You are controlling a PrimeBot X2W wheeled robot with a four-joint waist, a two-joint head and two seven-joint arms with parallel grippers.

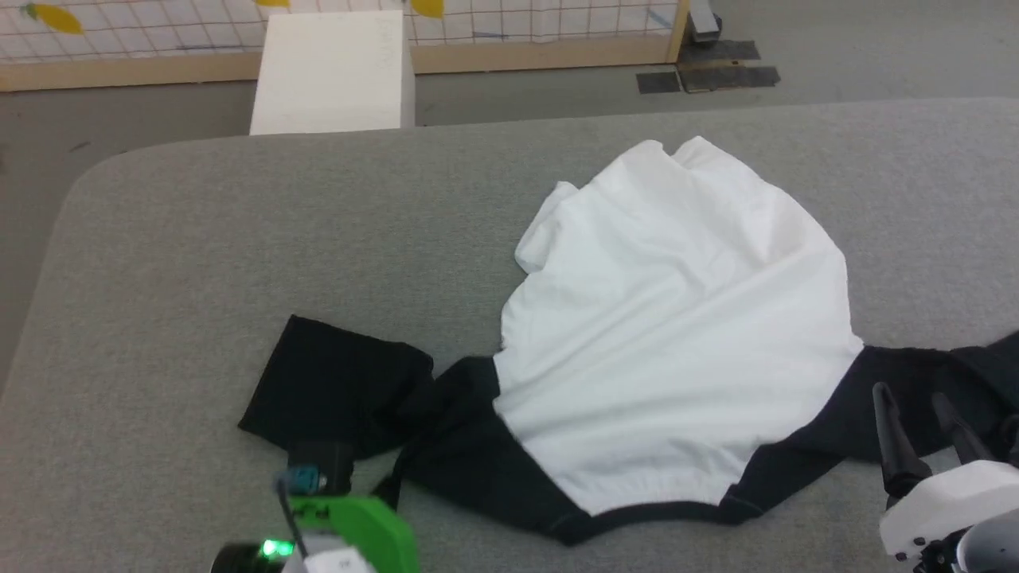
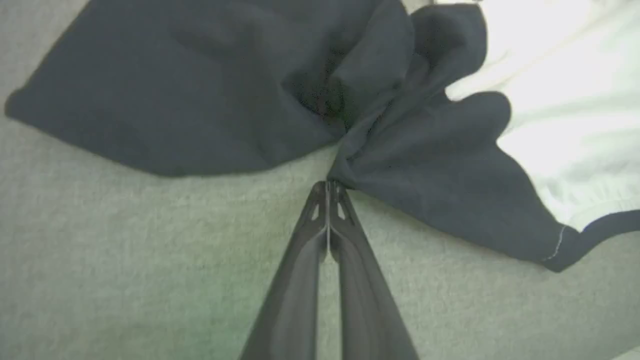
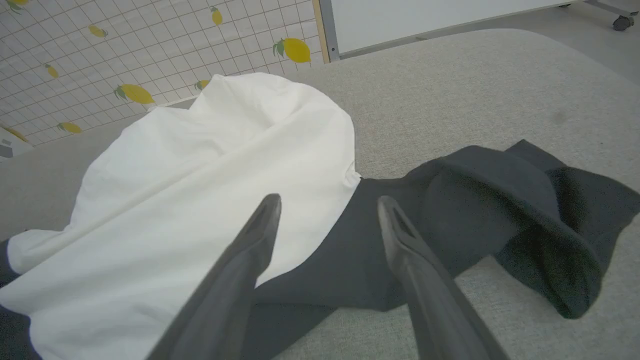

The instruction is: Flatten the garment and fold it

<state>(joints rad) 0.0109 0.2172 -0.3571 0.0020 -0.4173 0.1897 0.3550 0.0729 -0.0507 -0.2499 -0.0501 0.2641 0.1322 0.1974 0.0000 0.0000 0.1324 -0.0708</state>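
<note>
Head view: 1 garment lies on the grey table, collar end toward the robot. Its white body is rumpled and humped, and 2 black sleeves are spread out, 1 to each side. It is not yet flat, so folding looks some way off.

2 grippers sit at the near edge, 1 by each sleeve root, likely so they can draw the shoulders apart and take out the slack. The left gripper has its fingers pressed together, tips touching the black cloth where the sleeve meets the shoulder. Whether any cloth is nipped between them I cannot tell. The right gripper stands wide over the black shoulder beside the white panel, holding nothing. 1 white box stands beyond the table.
</note>
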